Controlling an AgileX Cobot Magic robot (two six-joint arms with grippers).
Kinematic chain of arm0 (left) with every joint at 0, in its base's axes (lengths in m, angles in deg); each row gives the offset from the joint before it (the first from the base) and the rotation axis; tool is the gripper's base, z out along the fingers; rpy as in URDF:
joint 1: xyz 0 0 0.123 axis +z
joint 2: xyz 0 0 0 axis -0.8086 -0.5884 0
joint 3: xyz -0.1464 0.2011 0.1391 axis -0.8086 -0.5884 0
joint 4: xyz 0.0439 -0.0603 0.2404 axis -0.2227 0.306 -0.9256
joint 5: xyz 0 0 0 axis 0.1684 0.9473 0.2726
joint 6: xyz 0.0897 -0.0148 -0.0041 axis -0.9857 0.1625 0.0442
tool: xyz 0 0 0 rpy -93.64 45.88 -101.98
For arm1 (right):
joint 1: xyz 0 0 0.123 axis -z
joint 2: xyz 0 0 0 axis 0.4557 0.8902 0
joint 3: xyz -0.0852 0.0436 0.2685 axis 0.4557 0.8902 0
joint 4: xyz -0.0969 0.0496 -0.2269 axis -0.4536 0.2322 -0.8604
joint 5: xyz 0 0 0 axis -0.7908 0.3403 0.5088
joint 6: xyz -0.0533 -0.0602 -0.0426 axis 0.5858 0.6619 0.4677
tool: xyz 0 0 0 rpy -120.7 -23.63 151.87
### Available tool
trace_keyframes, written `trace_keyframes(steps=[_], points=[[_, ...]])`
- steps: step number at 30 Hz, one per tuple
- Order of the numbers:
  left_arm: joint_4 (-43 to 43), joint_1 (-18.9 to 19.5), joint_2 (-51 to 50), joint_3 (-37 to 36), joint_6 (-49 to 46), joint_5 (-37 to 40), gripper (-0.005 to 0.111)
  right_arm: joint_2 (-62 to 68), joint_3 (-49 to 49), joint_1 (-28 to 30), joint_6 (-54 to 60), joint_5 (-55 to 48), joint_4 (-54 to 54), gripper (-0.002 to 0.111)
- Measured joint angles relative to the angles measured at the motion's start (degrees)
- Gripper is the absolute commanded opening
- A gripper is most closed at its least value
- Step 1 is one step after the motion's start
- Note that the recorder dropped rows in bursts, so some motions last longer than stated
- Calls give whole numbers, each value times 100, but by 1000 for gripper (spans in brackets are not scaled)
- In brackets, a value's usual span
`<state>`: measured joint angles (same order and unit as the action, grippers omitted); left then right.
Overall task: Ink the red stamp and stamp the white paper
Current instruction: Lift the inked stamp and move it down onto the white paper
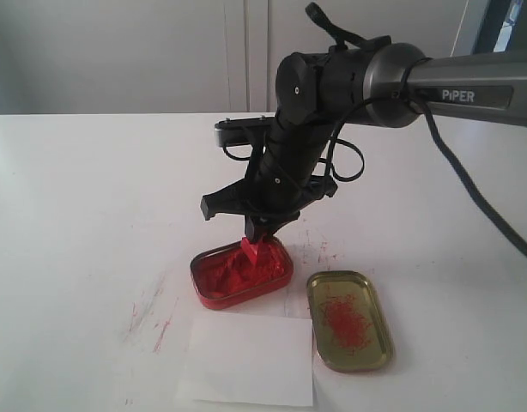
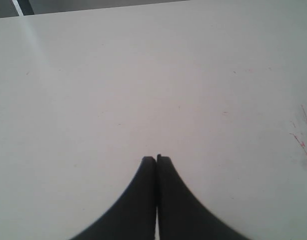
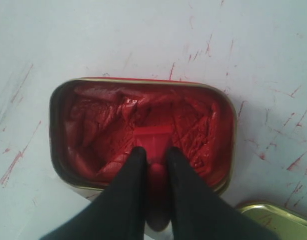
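My right gripper point(image 1: 257, 233) point(image 3: 154, 152) is shut on the handle of the red stamp point(image 1: 255, 251) point(image 3: 154, 142), whose square base presses into the red ink paste of the open red tin point(image 1: 241, 275) point(image 3: 88, 125). The white paper point(image 1: 248, 359) lies flat just in front of the tin, near the table's front edge; it looks plain white. In the left wrist view my left gripper point(image 2: 156, 159) is shut on nothing, over bare white tabletop; the exterior view does not show it.
The tin's gold lid point(image 1: 349, 320) point(image 3: 273, 215) lies open side up to the right of the tin, smeared with red inside. Red ink streaks point(image 1: 156, 313) mark the white table point(image 1: 75, 215) left of the paper and around the tin.
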<state>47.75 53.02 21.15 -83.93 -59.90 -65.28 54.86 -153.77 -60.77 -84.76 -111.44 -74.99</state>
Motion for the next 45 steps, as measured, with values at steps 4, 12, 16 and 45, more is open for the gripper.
trace_keyframes(steps=[4,12,16,45], points=[[0,0,0,0,0,0,0,0,0,0,0,0,0,0],[0,0,0,0,0,0,0,0,0,-35,174,-357,-12,0],[0,0,0,0,0,0,0,-50,0,-119,213,-518,-82,0],[0,332,0,0,0,0,0,-988,1028,-1027,227,12,-712,0]])
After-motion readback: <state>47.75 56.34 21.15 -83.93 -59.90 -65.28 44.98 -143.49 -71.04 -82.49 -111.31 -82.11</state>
